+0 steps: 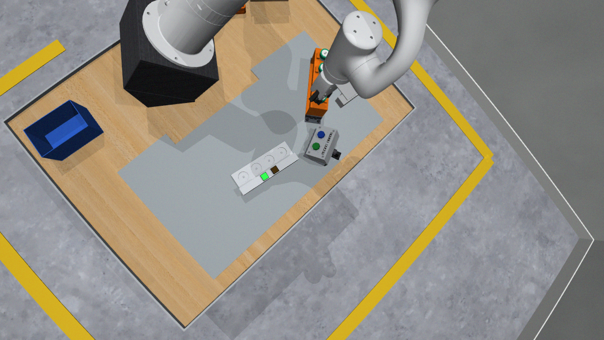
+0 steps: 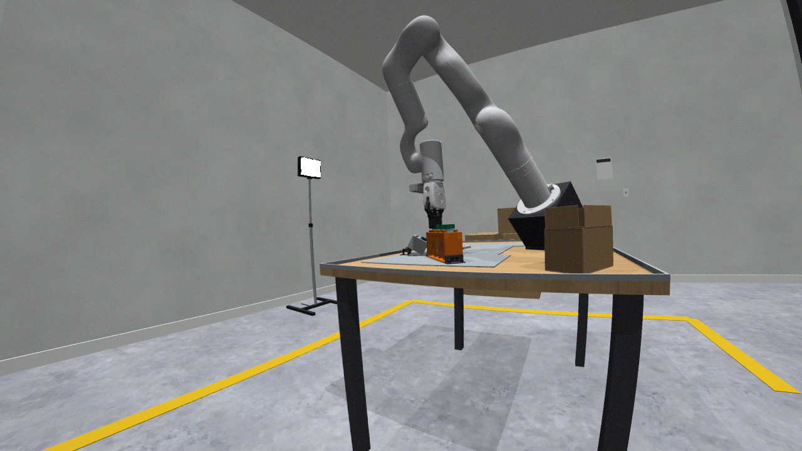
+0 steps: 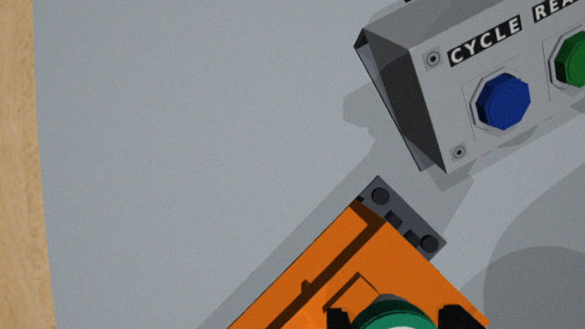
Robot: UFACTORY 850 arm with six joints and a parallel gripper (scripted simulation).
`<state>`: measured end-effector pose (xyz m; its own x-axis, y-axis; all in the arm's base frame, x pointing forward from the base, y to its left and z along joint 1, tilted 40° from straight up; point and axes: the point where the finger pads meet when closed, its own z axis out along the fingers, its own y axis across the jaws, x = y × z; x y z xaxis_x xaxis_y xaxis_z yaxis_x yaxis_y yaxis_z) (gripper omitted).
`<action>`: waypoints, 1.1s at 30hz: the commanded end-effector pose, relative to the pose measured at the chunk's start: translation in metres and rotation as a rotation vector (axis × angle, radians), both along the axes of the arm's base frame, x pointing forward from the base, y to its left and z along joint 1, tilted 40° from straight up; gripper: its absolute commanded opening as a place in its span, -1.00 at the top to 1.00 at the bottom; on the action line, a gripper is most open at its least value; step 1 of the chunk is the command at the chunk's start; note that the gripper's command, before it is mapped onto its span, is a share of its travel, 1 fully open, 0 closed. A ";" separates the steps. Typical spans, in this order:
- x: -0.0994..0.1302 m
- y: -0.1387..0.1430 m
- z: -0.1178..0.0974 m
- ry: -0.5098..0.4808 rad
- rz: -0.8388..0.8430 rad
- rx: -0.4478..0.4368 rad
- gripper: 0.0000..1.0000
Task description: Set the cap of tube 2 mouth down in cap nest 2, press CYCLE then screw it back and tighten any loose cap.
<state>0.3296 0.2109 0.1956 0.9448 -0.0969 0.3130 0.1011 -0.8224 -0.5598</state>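
Observation:
The orange decapping station [image 1: 316, 110] [image 2: 444, 247] [image 3: 411, 270] holds the tubes. Two green-rimmed caps [image 1: 324, 53] [image 1: 322, 67] show at its far end; the third is hidden by the arm. My gripper [image 1: 322, 100] [image 2: 435, 224] [image 3: 394, 320] points down and is shut on the green cap of tube 4 [image 3: 395, 314], which sits on its tube at the housing end. In the white cap tray [image 1: 291, 158] all nests are empty. Its green lamp [image 1: 264, 176] is lit and its amber lamp [image 1: 274, 169] is dark. The blue CYCLE key [image 1: 321, 134] [image 3: 503, 102] and green READY key [image 1: 315, 146] [image 3: 577, 61] stand out of their housing.
The grey key housing [image 1: 311, 155] [image 3: 439, 91] stands close beyond the station's near end, with a black fitting [image 1: 336, 154] at its side. A blue bin [image 1: 89, 134] stands at the far left of the table. Brown cardboard boxes [image 2: 577, 247] stand near the arm's base.

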 end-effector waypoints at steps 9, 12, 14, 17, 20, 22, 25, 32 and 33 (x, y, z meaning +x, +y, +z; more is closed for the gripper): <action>0.000 0.000 0.000 -0.007 0.000 0.002 1.00; 0.000 0.000 0.000 -0.007 0.000 0.002 1.00; 0.000 0.000 0.000 0.049 -0.077 0.033 1.00; 0.000 0.000 0.000 0.133 -0.192 0.081 1.00; 0.000 0.000 0.000 0.217 -0.306 0.128 1.00; 0.000 0.001 0.000 0.273 -0.383 0.159 1.00; 0.000 0.001 0.000 0.358 -0.498 0.206 1.00; 0.000 0.001 -0.001 0.498 -0.689 0.285 1.00; 0.001 0.001 -0.001 0.526 -0.727 0.301 1.00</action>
<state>0.3295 0.2115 0.1946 0.7485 -0.6485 -0.1384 -0.5656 -0.5156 -0.6436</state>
